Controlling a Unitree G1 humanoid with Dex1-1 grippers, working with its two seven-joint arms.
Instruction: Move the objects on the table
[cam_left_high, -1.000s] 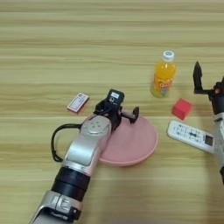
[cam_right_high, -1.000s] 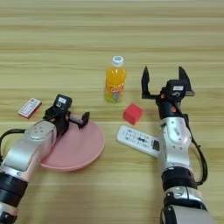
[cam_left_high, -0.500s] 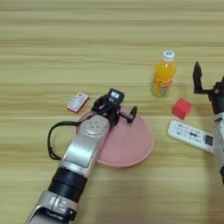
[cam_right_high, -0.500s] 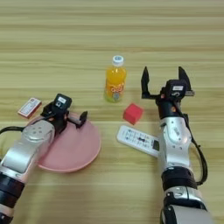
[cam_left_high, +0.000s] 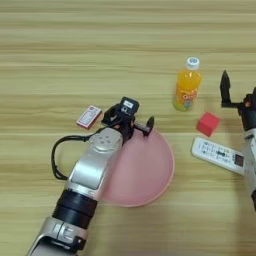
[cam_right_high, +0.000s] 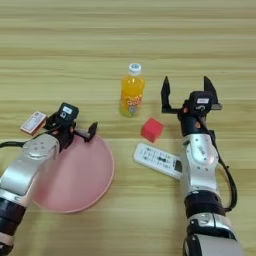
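**Q:** Since the task only says to move stuff around, which arm is actually placed for the next grab?

**A:** Left one, I'd say. The left gripper (cam_left_high: 131, 122) sits at the upper-left rim of the pink plate (cam_left_high: 150, 170), fingers spread, nothing held as far as I can see. One finger sticks out to the right over the rim, the other points left toward the small red-and-white box (cam_left_high: 89, 116).

**Q:** So box or plate?

**A:** Could be either. The box lies just left of that claw, mid-left of the frame, flat on the wooden table (cam_left_high: 60, 60), long axis tilted up and to the right. The plate is right under the wrist, lower centre.

**Q:** And the right arm?

**A:** The right gripper (cam_right_high: 189, 92) is parked on the right with its fingers wide open and pointing up, empty. The orange drink bottle (cam_right_high: 131, 90) stands upright, just left of it, upper centre, with a red cube (cam_right_high: 152, 130) and a white remote (cam_right_high: 159, 160) below.
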